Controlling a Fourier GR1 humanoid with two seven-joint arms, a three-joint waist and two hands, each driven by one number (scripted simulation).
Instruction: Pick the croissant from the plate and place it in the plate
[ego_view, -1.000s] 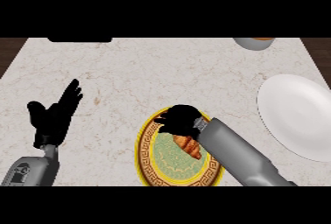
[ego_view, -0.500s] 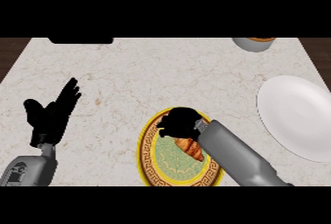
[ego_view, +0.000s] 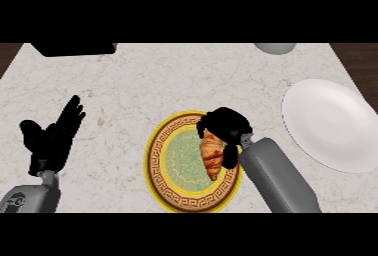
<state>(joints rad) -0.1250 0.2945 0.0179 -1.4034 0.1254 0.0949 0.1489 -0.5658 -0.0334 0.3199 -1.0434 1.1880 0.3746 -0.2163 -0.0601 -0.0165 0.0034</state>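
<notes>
Moved: your right hand (ego_view: 224, 126) has shifted right across the plate since the earlier frame, sitting over the croissant's (ego_view: 212, 156) top end
Fingers: curled round that end
Croissant: held just above the gold plate (ego_view: 168, 161)
Left hand (ego_view: 52, 141): open, resting
Advice: lift straight up; carry to the white plate (ego_view: 332, 125)

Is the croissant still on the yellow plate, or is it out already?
Just off it. The croissant is held just above the yellow plate, with the right hand curled over its top end. The white plate holds nothing.

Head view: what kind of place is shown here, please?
Probably a kitchen counter: a pale speckled stone-like counter top, a croissant just above a yellow patterned plate, and a white plate beside it.
</notes>
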